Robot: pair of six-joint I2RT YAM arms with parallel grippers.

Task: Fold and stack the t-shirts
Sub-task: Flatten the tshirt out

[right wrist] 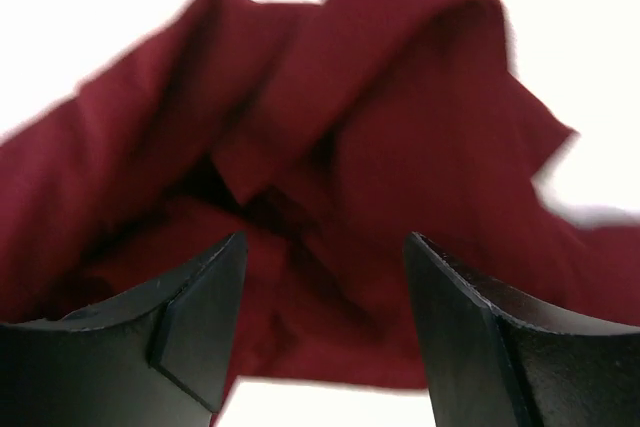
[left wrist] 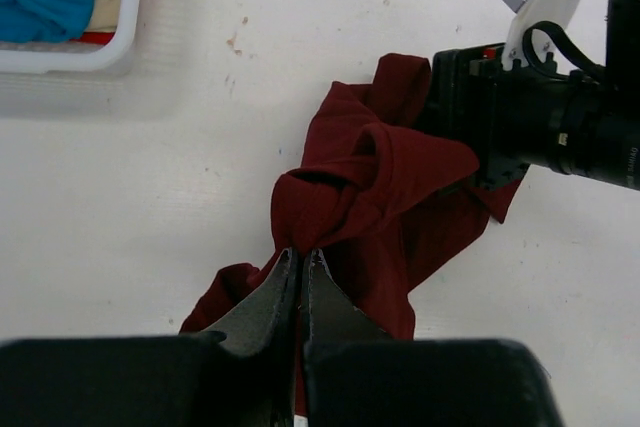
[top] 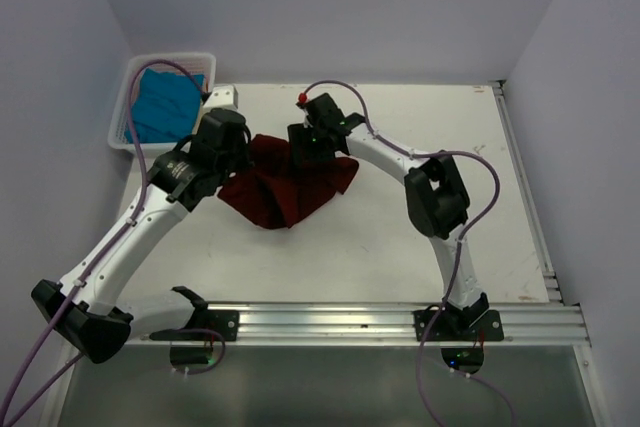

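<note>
A crumpled dark maroon t-shirt (top: 285, 192) lies bunched in the middle of the white table. My left gripper (top: 243, 159) is at its left edge. In the left wrist view the jaws (left wrist: 300, 253) are pressed together on a gathered fold of the maroon t-shirt (left wrist: 390, 197). My right gripper (top: 305, 155) hangs over the shirt's far side. Its fingers stand wide apart (right wrist: 325, 247) just above the maroon cloth (right wrist: 330, 127), with nothing gripped between them. A teal-blue t-shirt (top: 160, 107) lies in the basket at the back left.
The white slatted basket (top: 125, 87) sits at the table's far left corner, and its rim (left wrist: 125, 27) shows in the left wrist view. The right arm's wrist and camera (left wrist: 540, 117) are close to the left gripper. Grey walls enclose the table, with a metal rail (top: 350, 322) along the near edge.
</note>
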